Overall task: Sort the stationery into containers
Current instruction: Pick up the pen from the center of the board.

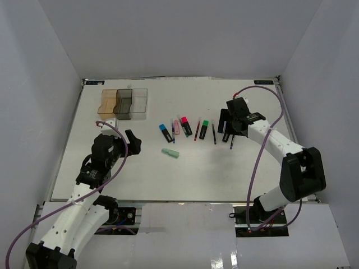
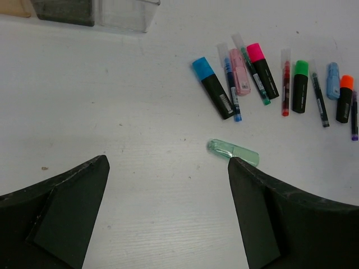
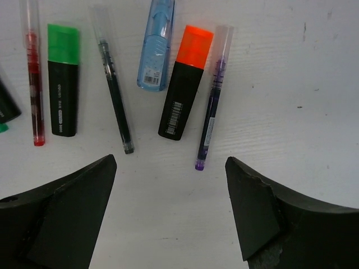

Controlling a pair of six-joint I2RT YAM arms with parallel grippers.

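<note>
White table; left claw, right claw hover agape.

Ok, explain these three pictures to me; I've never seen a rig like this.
Two white robot arms stand at the near edge of a table. One picture looks down from above; the other two come from a camera on each wrist, showing that arm's own black pincer at the bottom. The left pincer hangs open near a mint piece; the right pincer is open near an orange highlighter and a purple pen. More highlighters and pens lie in a row. Three joined bins stand far left. Nothing is held.
</note>
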